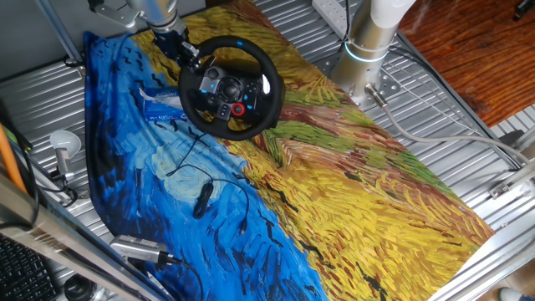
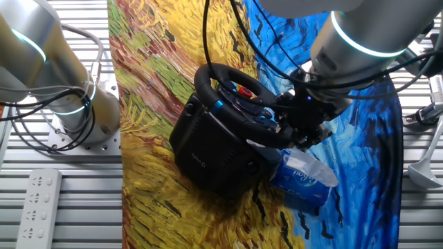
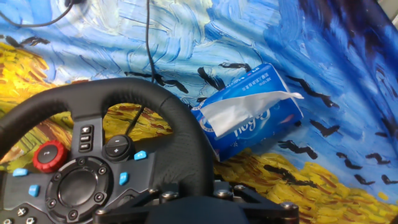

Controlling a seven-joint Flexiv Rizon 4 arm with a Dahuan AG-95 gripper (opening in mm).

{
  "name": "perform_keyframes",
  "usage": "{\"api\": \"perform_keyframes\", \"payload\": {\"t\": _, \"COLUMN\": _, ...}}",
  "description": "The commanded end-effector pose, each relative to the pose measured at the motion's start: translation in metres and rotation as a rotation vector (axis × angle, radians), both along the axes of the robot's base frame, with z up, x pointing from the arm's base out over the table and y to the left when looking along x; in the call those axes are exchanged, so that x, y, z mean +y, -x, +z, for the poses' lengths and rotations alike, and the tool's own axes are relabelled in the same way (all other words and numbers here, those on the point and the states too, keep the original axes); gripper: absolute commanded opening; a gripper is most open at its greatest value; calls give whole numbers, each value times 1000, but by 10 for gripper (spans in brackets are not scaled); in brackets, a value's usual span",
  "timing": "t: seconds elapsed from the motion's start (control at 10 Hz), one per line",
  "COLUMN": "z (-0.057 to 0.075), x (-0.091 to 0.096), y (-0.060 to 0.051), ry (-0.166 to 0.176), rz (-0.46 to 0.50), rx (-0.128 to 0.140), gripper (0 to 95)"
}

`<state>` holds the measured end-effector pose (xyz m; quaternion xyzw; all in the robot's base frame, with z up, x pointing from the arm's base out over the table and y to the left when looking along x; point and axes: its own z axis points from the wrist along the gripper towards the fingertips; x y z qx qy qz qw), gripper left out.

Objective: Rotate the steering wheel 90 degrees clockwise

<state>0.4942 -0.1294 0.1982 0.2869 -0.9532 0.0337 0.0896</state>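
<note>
I have the gripper (image 1: 185,52) at the upper-left part of the rim of the steering wheel (image 1: 231,87), which stands tilted on its black base (image 2: 208,149) near the far end of the painted cloth (image 1: 359,192), where blue meets yellow; whether the jaws are clamped on the rim or just alongside it I cannot tell, since in both fixed views the fingers merge with the black rim and the hand view shows only the rim running under the camera; my guess is that I am at the grasp-and-turn step; to do it well I would keep the grip square on the rim, sweep along an arc centred on the hub (image 3: 79,186) rather than pulling straight, let the wrist turn with the rim so the fingers do not twist off, and use the red knob (image 1: 238,109) as a check for the quarter turn; the blue tissue pack (image 3: 249,115) lies just beside the base on the gripper's side, so I would watch it on the way round; a small black cabled device (image 1: 201,199) lies well apart on the blue part; fingertips hidden; lower rim cut off in the hand view; button labels too small to read.
</note>
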Motion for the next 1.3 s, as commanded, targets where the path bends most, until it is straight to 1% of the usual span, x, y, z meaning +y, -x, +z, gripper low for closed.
{"api": "perform_keyframes", "payload": {"t": 0.1, "z": -1, "x": 0, "y": 1, "ry": 2, "rz": -4, "rx": 2, "gripper": 190}}
{"api": "perform_keyframes", "payload": {"t": 0.7, "z": 1, "x": 0, "y": 2, "ry": 8, "rz": -23, "rx": 9, "gripper": 190}}
{"api": "perform_keyframes", "payload": {"t": 1.1, "z": 1, "x": 0, "y": 4, "ry": 8, "rz": -19, "rx": 8, "gripper": 190}}
{"api": "perform_keyframes", "payload": {"t": 1.2, "z": 1, "x": 0, "y": 3, "ry": 6, "rz": -10, "rx": 11, "gripper": 190}}
{"api": "perform_keyframes", "payload": {"t": 1.3, "z": 3, "x": 1, "y": 2, "ry": 7, "rz": -10, "rx": 18, "gripper": 380}}
